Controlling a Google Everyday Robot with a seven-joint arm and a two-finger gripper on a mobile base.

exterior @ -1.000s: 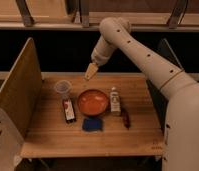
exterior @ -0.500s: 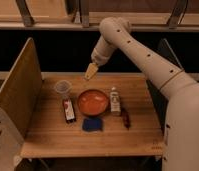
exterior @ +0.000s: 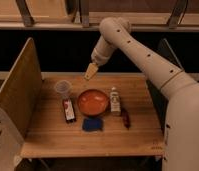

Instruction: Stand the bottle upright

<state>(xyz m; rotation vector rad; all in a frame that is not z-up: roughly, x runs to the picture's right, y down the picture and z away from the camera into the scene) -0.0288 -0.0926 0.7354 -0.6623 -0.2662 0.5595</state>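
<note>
1. The end effector (exterior: 91, 71) hangs in the air over the back of the surface (exterior: 48, 137). Its fingers are spread with nothing between them, and it is well apart from the bottle (exterior: 114, 101).
2. The bottle sits just to the right of the orange bowl (exterior: 92, 102), very near its rim. I'd say it lies with the cap pointing toward the back, but I can't be sure from here.
3. With so little room on that side, a finger coming down could catch the bowl's rim and shove the bowl or knock the bottle askew.
4. The bottle looks light and round. A pinch that lands off-centre may squirt it out or roll it toward the small dark red thing (exterior: 126, 119) near the right edge.
5. If it is gripped close to the cap, the body may swing. If it is let go while leaning, I'd expect it to fall over again.
6. The clear cup (exterior: 63, 89) stands beyond the bowl, so it seems in little danger.
</note>
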